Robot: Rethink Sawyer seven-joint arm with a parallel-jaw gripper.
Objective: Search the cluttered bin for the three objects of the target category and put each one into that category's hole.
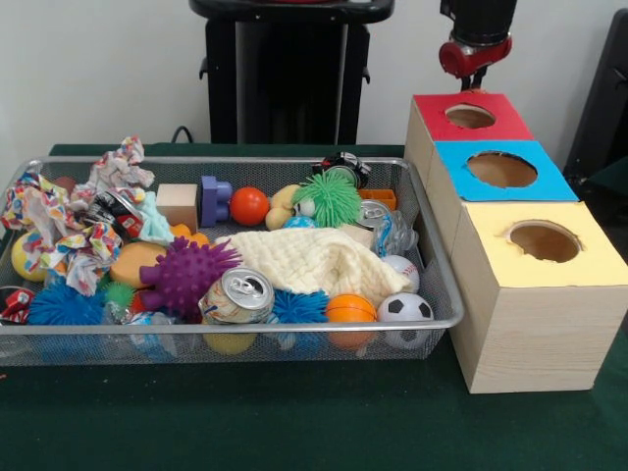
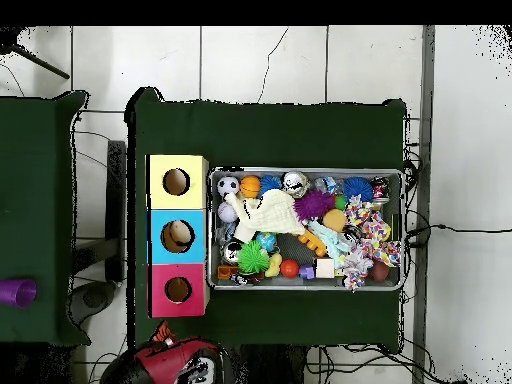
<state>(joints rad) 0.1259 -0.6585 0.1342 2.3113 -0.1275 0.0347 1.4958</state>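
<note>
Currently the gripper (image 1: 478,71) hangs above the red box (image 1: 469,118), at the far end of the box row; can't tell whether the jaws are released or clenched, tips too small and dark to read. Can't tell either whether anything is held.

Three boxes stand touching in a line beside the wire bin (image 1: 432,257) on the green tabletop (image 1: 294,422): red box, blue box (image 1: 502,172), yellow box (image 1: 543,285), each with a round hole on top. Overhead, something tan shows inside the blue box's hole; the other two holes look dark.

Bin is packed: cream knit cloth (image 1: 314,260) in the middle, purple spiky ball (image 1: 184,275) and drink can (image 1: 238,294) near the front, green stringy ball (image 1: 329,199) at the back, small soccer ball (image 1: 404,308) and orange ball (image 1: 349,310) at the front corner nearest the boxes, crumpled patterned paper (image 1: 59,231) at the end away from the boxes. Target category can't be told from the views; all the items listed here are inside the bin.
</note>
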